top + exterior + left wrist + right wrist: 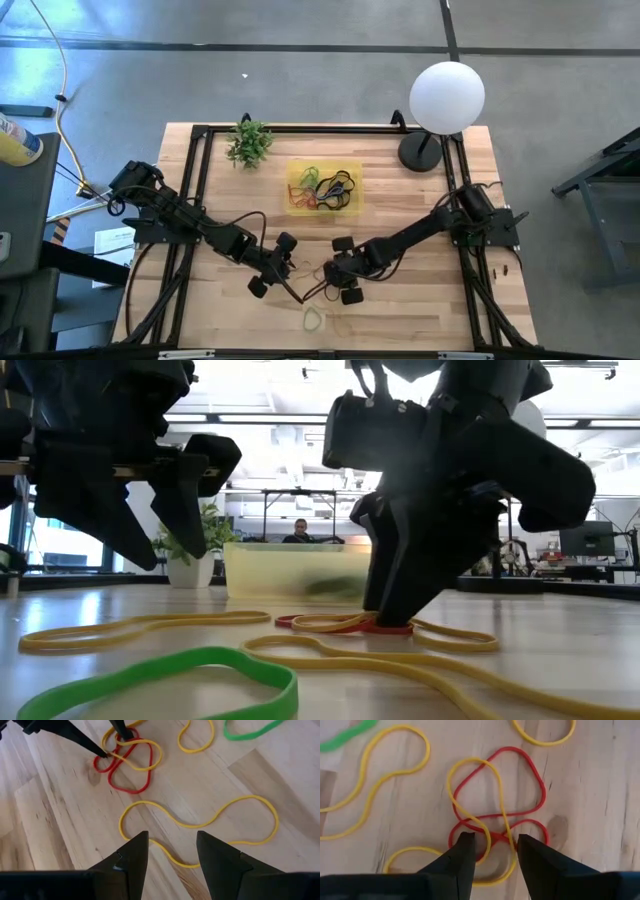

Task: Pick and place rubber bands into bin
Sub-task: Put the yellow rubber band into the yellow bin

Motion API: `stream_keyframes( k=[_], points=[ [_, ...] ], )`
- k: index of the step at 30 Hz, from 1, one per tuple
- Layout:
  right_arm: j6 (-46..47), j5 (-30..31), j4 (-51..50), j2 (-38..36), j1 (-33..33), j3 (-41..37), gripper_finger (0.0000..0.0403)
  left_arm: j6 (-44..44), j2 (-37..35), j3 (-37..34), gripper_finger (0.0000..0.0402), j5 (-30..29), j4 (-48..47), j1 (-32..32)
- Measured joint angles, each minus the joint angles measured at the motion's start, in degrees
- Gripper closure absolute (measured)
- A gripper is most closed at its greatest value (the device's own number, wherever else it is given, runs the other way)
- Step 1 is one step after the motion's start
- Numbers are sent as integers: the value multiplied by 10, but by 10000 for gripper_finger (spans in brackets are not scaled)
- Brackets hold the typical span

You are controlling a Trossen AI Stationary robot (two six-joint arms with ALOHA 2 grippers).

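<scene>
Loose rubber bands lie flat on the wooden table near its front edge. A red band [520, 762] and a yellow band [470, 767] cross each other. A long yellow band [200, 822] and a green band [170, 680] lie close by. My right gripper [494, 845] is open and low over the table, one finger on each side of the red-yellow crossing. My left gripper [172, 847] hangs open above the long yellow band, touching nothing. The yellow bin [300, 172], farther back at mid-table, holds several bands [330, 188]. My right gripper comes from above at a slant, fingers pointing down. Its fingertips [385, 615] stand at the table top by the red band's small loops [485, 840], with the crossing in the gap between them. I cannot tell whether they touch the bands. Both bands lie flat.
A small green plant [249, 143] stands at the far left of the table and a white globe lamp [447, 97] at the far right. A pale band [314, 318] lies near the front edge. Black frame rails run along both sides. A person [298, 532] sits in the room beyond.
</scene>
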Motion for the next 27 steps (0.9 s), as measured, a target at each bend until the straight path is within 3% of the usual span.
stream_keyframes(
  k=[5, 13, 18, 27],
  points=[
    [-2, 0, -3, 0, 0, 0, 288, -1, 0, 0, 245, -4, 0, 0],
    [-19, 1, -10, 0, 0, 0, 394, -2, 0, 0, 245, -4, 1, 0],
    [-17, 2, -11, 0, 0, 0, 381, -2, 0, 0, 245, -4, 2, 0],
    [-17, -2, -24, -8, 1, -1, 391, -2, 0, 0, 245, -4, 10, 0]
  ],
)
